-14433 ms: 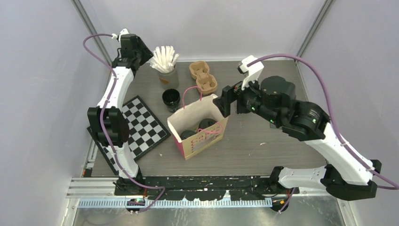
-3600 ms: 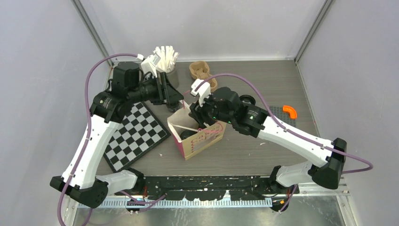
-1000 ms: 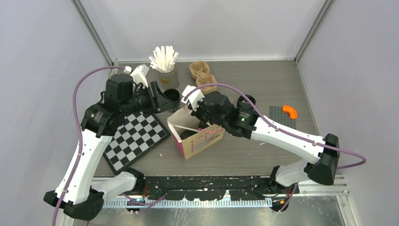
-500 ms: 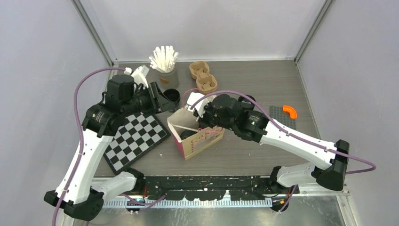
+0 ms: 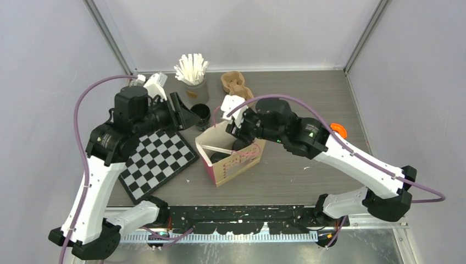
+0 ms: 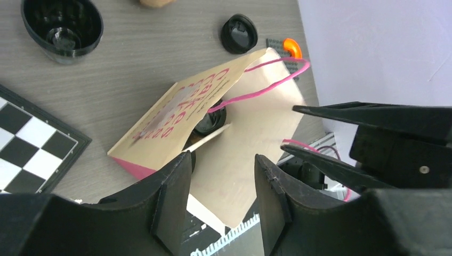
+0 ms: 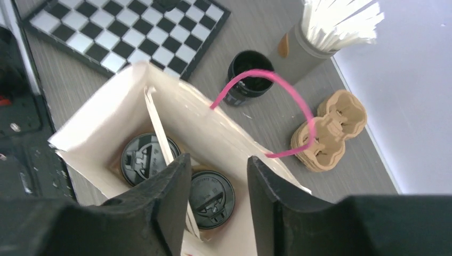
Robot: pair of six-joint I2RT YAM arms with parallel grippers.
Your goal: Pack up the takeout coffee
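A tan paper bag (image 5: 233, 162) with pink handles stands mid-table. In the right wrist view two black lidded cups (image 7: 150, 159) (image 7: 212, 198) sit inside it with a white stick (image 7: 159, 130). My right gripper (image 5: 237, 131) (image 7: 217, 160) is open and empty above the bag's mouth. A lidless black cup (image 5: 201, 113) (image 6: 62, 26) (image 7: 250, 74) stands behind the bag. A loose black lid (image 6: 239, 33) lies on the table beyond the bag. My left gripper (image 5: 186, 113) (image 6: 220, 165) is open and empty, left of the lidless cup and above the bag's left side.
A grey cup of white sticks (image 5: 192, 74) and a brown pulp carrier (image 5: 236, 88) stand at the back. A checkerboard (image 5: 159, 159) lies left of the bag. An orange piece (image 5: 338, 130) on a grey plate lies to the right.
My right gripper has shifted left and now hangs over the bag's mouth; its arm now covers the loose lid from above. My left gripper has drawn back towards my side of the table.
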